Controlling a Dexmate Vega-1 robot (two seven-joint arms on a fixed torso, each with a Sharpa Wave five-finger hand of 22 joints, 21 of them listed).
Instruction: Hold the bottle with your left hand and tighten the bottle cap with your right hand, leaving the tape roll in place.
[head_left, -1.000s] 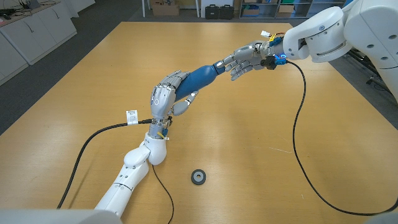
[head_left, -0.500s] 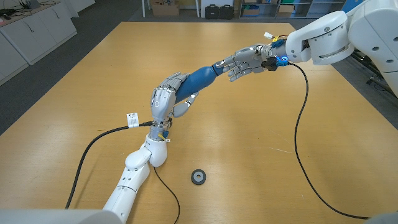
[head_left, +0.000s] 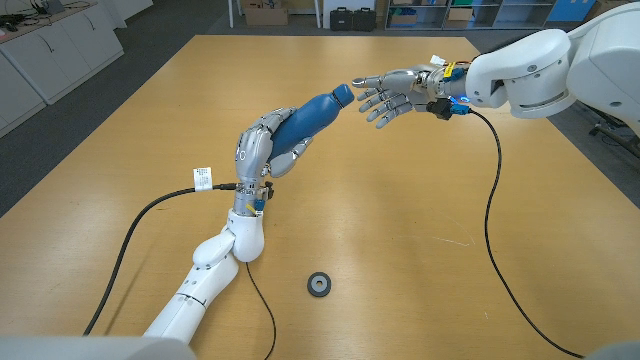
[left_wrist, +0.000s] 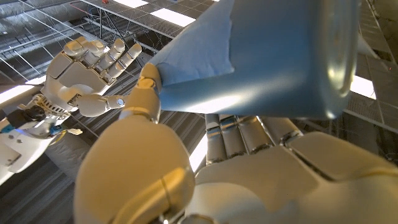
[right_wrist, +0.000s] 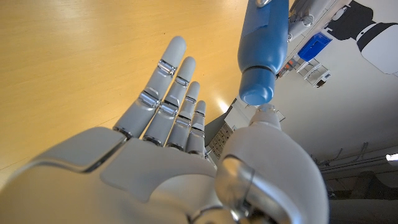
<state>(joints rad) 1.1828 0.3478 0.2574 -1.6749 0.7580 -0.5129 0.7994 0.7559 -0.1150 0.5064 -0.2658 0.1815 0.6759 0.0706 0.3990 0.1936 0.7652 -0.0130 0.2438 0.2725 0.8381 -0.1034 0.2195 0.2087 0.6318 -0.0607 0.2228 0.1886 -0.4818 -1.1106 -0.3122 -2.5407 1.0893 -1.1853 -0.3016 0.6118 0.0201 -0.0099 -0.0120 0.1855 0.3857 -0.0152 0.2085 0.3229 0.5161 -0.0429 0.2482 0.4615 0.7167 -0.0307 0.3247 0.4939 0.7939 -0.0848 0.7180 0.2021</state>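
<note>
The left robot hand (head_left: 262, 148) is wrapped around the lower body of the blue bottle (head_left: 312, 113), fingers closed on it. The bottle is held clear of the table (head_left: 400, 260), tilted, with its neck pointing toward 2 o'clock in the head view. In the left wrist view the same left robot hand (left_wrist: 205, 174) shows its fingers (left_wrist: 239, 134) lying against the bottle (left_wrist: 273, 56) wall, with the thumb bearing on the other side.

The right robot hand (head_left: 392, 92) sits at the 3 o'clock side of the bottle cap (head_left: 343, 94). Its fingers (head_left: 380, 108) are spread and hold nothing. The thumb reaches toward the cap; contact cannot be confirmed from the head view. In the right wrist view the right robot hand (right_wrist: 174, 168) has its fingers (right_wrist: 165, 93) extended and apart, and the capped end (right_wrist: 256, 90) of the bottle (right_wrist: 264, 37) stands just off the thumb tip, with a narrow gap visible.

The tape roll (head_left: 319, 284) lies flat on the table at 6 o'clock from the bottle, well apart from both robot hands. A black cable (head_left: 490, 230) runs from the right wrist across the table at 4 o'clock. A second black cable (head_left: 150, 215) carrying a white tag (head_left: 203, 179) leaves the left wrist toward 8 o'clock.
</note>
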